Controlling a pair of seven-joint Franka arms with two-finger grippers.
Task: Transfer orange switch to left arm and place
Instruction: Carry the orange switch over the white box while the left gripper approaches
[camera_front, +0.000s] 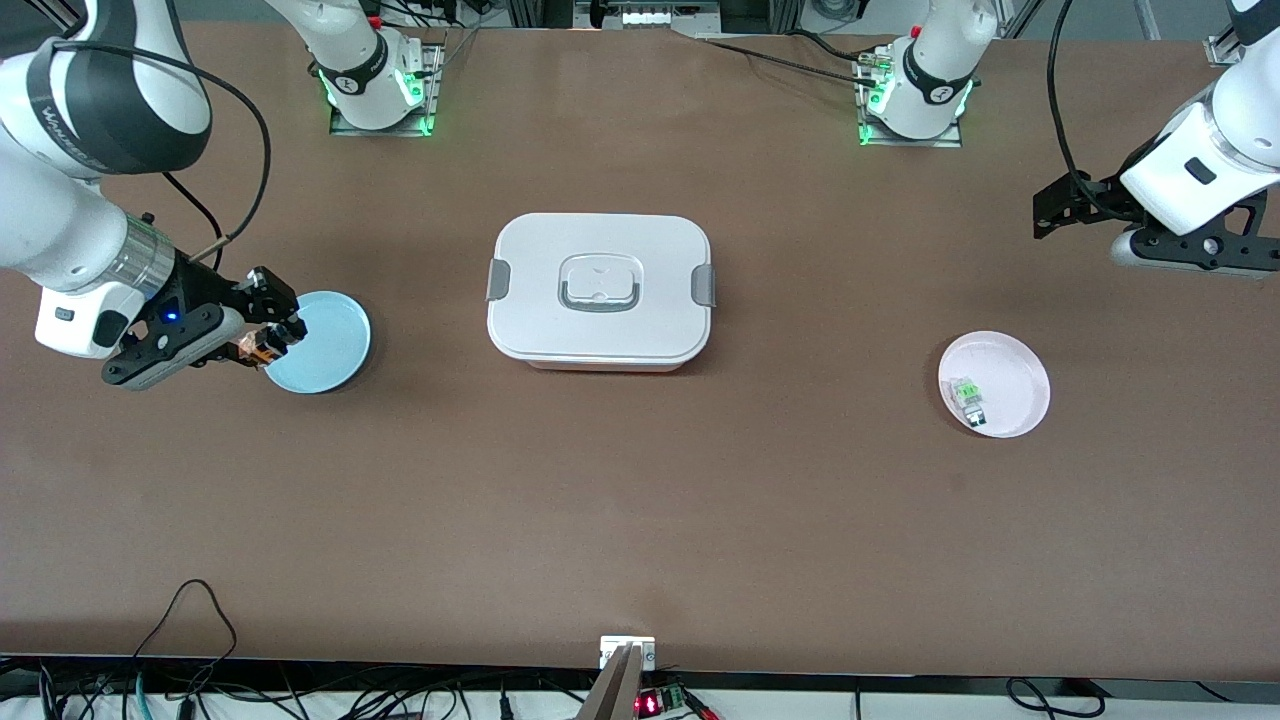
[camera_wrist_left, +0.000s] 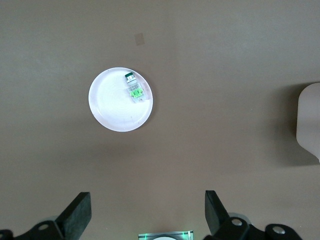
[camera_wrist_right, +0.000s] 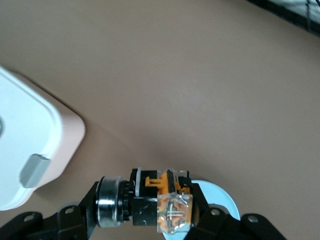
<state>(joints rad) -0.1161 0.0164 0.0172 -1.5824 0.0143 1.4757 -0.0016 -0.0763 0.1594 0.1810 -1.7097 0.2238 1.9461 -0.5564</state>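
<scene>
My right gripper (camera_front: 268, 340) is shut on the orange switch (camera_front: 255, 349), a small black part with an orange end, and holds it over the edge of the blue plate (camera_front: 325, 350). In the right wrist view the switch (camera_wrist_right: 160, 202) sits crosswise between the fingers. The white lidded box (camera_front: 600, 290) with grey clasps stands mid-table. My left gripper (camera_front: 1045, 212) is open and empty, up in the air over the left arm's end of the table; its fingertips (camera_wrist_left: 77, 212) show in the left wrist view.
A white plate (camera_front: 1010, 365) toward the left arm's end holds a small clear-and-green component (camera_front: 969, 399); both show in the left wrist view, plate (camera_wrist_left: 112, 107) and component (camera_wrist_left: 134, 88). The box's corner shows in the right wrist view (camera_wrist_right: 30, 150).
</scene>
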